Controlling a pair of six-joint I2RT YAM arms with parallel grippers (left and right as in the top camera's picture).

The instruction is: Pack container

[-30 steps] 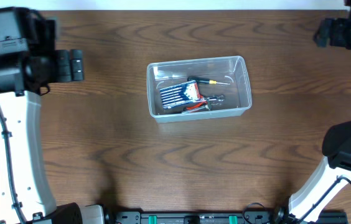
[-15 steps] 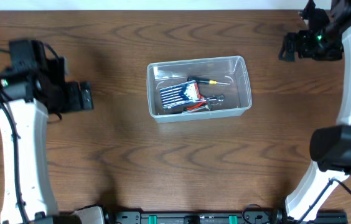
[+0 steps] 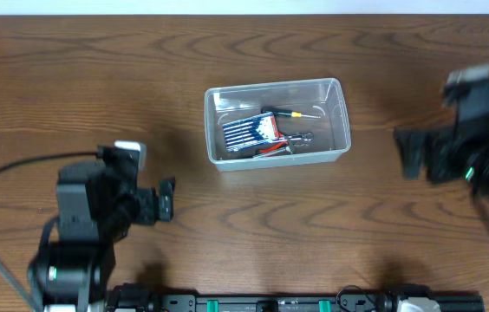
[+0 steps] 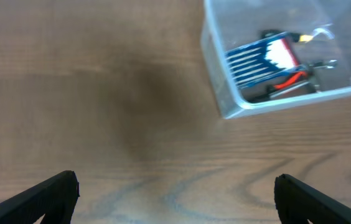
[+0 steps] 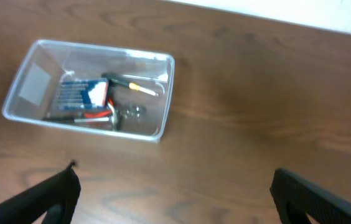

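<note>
At the near edge of the table (image 3: 227, 243), both arms hang high and well apart from the work. The left gripper (image 4: 175, 190) shows its two fingertips spread wide with nothing between them. The right gripper (image 5: 175, 193) is the same, spread and empty, though in the overhead view it is blurred.

Further in, mid-table and between the two arms, sits the container (image 3: 275, 84), upright with its long side across the table. Inside lie a blue drill-bit case (image 3: 251, 132), red-handled pliers (image 3: 277, 147) just beside it, and a slim screwdriver (image 3: 295, 113) toward the far wall.

I'd guess the bin itself is light and its clear walls are thin enough to flex. The loose metal tools give it some weight, and they would slide if it tipped. The plastic looks smooth and slippery, so the thick rim is the place to pinch, ideally at a short end, keeping the bin level.

Beyond it, only bare wood shows.
</note>
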